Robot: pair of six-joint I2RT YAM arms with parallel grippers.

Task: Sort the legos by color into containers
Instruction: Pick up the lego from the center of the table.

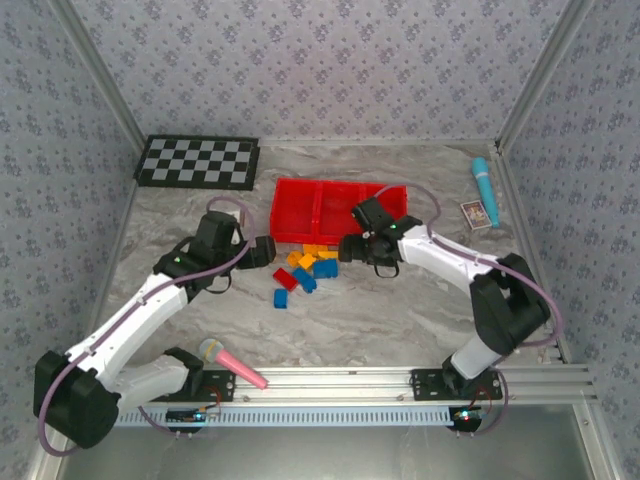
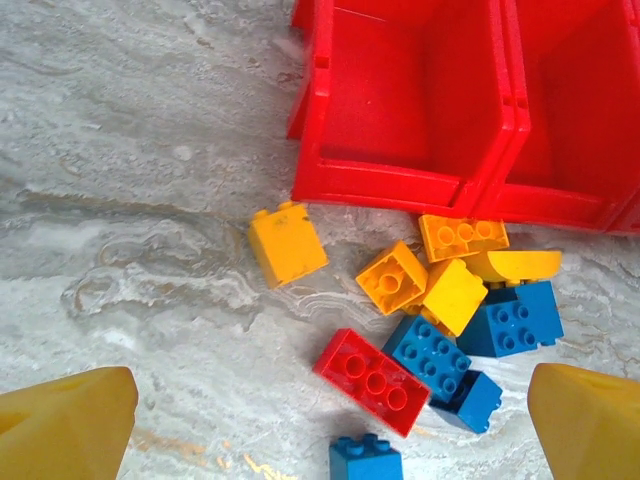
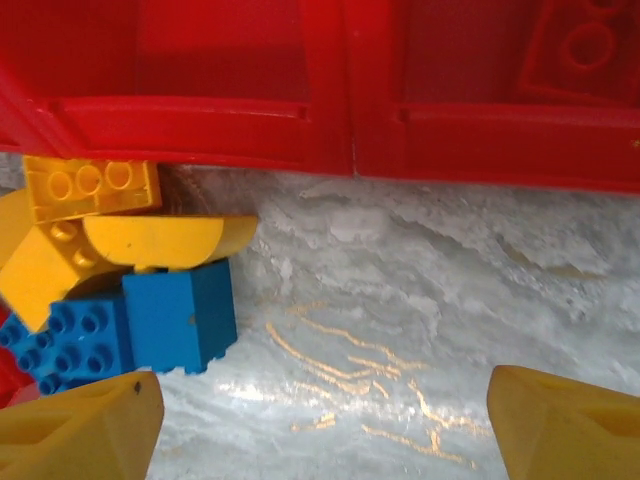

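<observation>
A loose heap of legos (image 1: 308, 267) lies on the table just in front of the red tray (image 1: 300, 190) with its containers. In the left wrist view a red brick (image 2: 372, 380), blue bricks (image 2: 428, 353) and orange-yellow bricks (image 2: 287, 243) lie below the tray wall (image 2: 400, 185). My left gripper (image 1: 272, 252) hangs open at the heap's left, fingers (image 2: 60, 425) wide apart and holding nothing. My right gripper (image 1: 345, 248) is open at the heap's right, with bare table between its fingers (image 3: 565, 420). Beside its left finger sit a blue brick (image 3: 180, 315) and a curved yellow piece (image 3: 165, 240). A red lego (image 3: 585, 45) lies in one compartment.
A black-and-white checkered board (image 1: 198, 161) lies at the back left. A pink-handled microphone toy (image 1: 232, 365) rests near the front rail (image 1: 400, 380). A blue tube-like object (image 1: 484, 180) and a small card (image 1: 477, 214) sit at the back right.
</observation>
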